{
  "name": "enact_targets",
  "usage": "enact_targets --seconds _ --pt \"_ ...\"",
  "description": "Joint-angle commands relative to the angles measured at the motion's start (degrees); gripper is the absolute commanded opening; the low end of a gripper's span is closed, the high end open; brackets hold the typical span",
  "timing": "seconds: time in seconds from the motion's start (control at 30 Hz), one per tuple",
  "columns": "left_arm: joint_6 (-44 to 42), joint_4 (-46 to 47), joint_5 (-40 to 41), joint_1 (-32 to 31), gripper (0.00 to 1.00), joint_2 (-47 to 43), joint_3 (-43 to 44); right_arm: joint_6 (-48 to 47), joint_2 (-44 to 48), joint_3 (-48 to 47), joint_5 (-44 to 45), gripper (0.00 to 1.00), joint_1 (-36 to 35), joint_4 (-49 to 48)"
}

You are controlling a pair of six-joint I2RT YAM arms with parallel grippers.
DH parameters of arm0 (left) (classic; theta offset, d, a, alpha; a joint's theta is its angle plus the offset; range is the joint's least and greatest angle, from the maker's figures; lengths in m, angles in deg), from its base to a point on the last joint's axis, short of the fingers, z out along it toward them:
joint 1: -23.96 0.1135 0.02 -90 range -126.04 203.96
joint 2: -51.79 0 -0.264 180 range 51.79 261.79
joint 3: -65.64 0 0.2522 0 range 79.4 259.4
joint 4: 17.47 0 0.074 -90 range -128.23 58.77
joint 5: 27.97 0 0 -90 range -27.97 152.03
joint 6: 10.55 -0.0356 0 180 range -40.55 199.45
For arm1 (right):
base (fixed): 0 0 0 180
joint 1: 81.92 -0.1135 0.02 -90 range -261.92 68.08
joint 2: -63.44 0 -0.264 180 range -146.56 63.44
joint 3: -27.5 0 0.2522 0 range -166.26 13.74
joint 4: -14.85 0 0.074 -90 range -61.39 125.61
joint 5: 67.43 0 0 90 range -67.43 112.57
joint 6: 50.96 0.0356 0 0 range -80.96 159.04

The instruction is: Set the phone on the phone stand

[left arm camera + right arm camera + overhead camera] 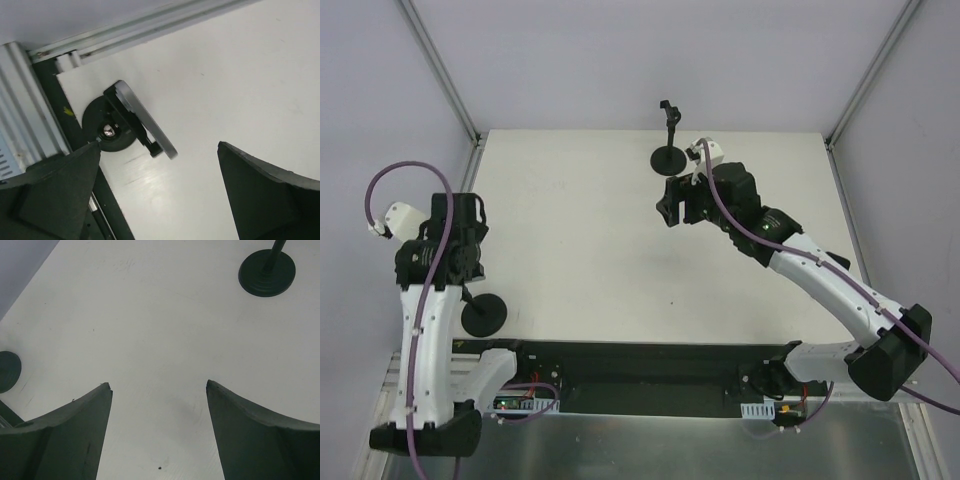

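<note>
In the left wrist view the phone (145, 120), a thin flat slab seen almost edge-on, leans tilted in the cradle of a black phone stand (106, 131) with a round base, at the table's near-left corner. My left gripper (159, 145) is open just above it. Its fingers (60, 192) are spread wide, touch neither phone nor stand, and hold nothing. From above, that stand's base (483, 315) and part of its stem show beside the left arm; the phone is mostly hidden there. My right gripper (158, 385) is open and empty over bare table, far from the phone.
A second black stand (668, 150) stands at the table's far middle, just beyond the right gripper (680, 205); its base (266, 272) shows at the top right of the right wrist view. A metal rail (150, 27) and the black base strip (107, 200) border the near-left corner.
</note>
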Motion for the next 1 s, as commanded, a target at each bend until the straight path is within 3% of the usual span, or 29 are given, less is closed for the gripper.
enact_targets --seconds 0.0,0.1,0.17,0.23,0.37,0.4,0.5,0.57,0.6,0.7,0.83,0.97 --pt "-23.9 14.5 -17.0 0.7 0.99 -10.4 2.5 -0.3 -1.1 -0.9 2.9 0.79 2.2 -0.4" --pt "-34.8 26.7 -34.1 0.7 0.99 -16.7 -0.3 1.1 -2.0 -0.7 8.0 0.82 5.3 1.3" --pt "-38.8 33.3 -48.5 0.7 0.99 -20.6 -2.5 4.3 -2.5 -0.3 11.0 0.84 9.6 3.5" --pt "-39.7 41.1 -56.8 0.7 0.99 -21.9 -5.4 7.3 -2.7 1.3 10.7 0.85 15.6 4.9" --pt "-38.1 47.0 -77.4 0.6 0.98 -15.6 -5.3 8.0 -4.2 5.2 0.8 0.85 26.8 4.2" --pt "-37.3 48.1 -86.2 0.6 0.97 -13.5 -4.9 7.4 -4.7 6.4 -1.7 0.86 28.9 2.6" --pt "-33.0 55.7 -96.1 -2.7 0.94 -4.8 -5.7 3.0 -8.8 7.5 -13.6 0.86 33.7 -3.5" --pt "-35.9 57.0 -93.9 -7.6 0.95 0.9 -4.7 3.1 -12.5 6.5 -15.1 0.86 34.1 -6.6" --pt "-37.5 57.0 -92.0 -12.7 0.95 2.6 -2.9 4.1 -13.9 5.9 -16.0 0.86 34.1 -11.2" --pt "-40.1 57.0 -87.7 -18.8 0.93 10.7 2.2 10.9 -19.7 3.8 -22.7 0.87 33.9 -23.7" --pt "-42.1 57.1 -85.7 -20.6 0.88 18.6 6.2 17.2 -29.0 -3.3 -23.8 0.87 31.5 -31.3" --pt "-46.6 58.1 -81.3 -20.8 0.89 18.2 3.3 12.5 -37.0 -16.4 -18.9 0.87 27.0 -27.0"
